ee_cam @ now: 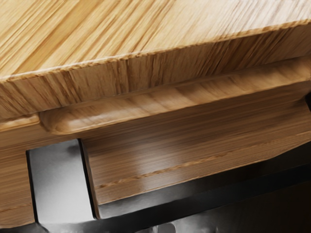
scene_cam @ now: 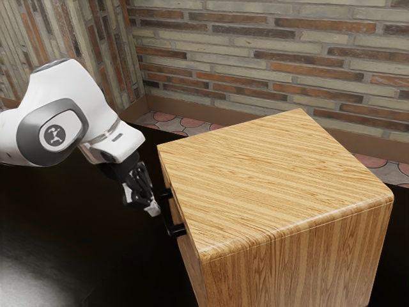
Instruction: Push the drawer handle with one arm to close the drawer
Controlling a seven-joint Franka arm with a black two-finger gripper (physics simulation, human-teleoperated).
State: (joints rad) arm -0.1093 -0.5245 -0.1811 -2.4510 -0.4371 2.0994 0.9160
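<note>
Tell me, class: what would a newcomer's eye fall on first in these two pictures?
Probably the boldly striped wooden cabinet, which takes up much of the exterior view's right and fills the upper wrist view with grain. Next, the white arm, reaching in from the exterior view's left, its tool near the cabinet's black handle. Behind stands a patterned brick wall.

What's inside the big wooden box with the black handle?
I can't see inside the wooden box: its top, side and front cover it. Outside, on the front, I can see the black handle.
</note>
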